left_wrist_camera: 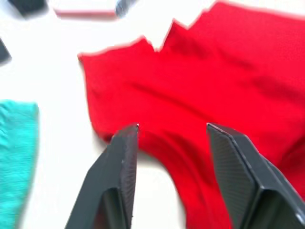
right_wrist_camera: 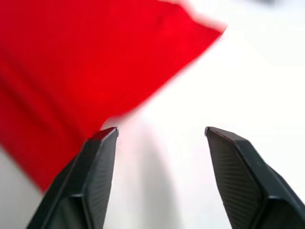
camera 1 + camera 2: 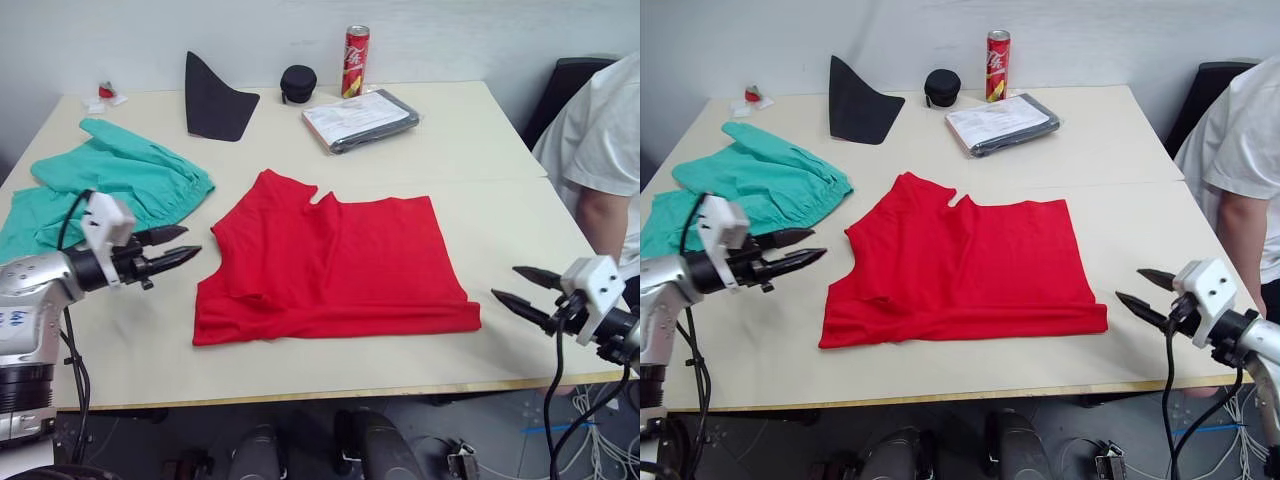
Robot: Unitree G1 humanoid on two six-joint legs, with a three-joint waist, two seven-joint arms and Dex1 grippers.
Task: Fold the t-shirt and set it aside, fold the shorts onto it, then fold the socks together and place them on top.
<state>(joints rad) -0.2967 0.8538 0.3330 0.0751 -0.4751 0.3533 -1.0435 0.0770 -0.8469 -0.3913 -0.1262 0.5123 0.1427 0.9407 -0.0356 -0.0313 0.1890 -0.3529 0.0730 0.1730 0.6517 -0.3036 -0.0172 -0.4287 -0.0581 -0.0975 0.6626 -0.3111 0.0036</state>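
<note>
The red t-shirt (image 3: 335, 260) lies partly folded in the middle of the table, its doubled edge toward the front. Teal-green shorts (image 3: 105, 185) sit bunched at the left side. My left gripper (image 3: 185, 245) hovers open just left of the t-shirt's left edge, pointing at it, with nothing held. In the left wrist view its fingers (image 1: 121, 162) frame the t-shirt's edge and bare table, with a strip of the shorts (image 1: 14, 148) left of them. My right gripper (image 3: 520, 288) is open to the right of the t-shirt's front right corner (image 2: 71, 62), empty. The socks are out of view.
At the back stand a black pointed fabric piece (image 3: 212, 100), a black round case (image 3: 298, 83), a red soda can (image 3: 355, 60) and a flat plastic-wrapped pack (image 3: 360, 120). A person in a white shirt (image 3: 600, 150) sits at the table's right side. Small items (image 3: 105, 95) lie back left.
</note>
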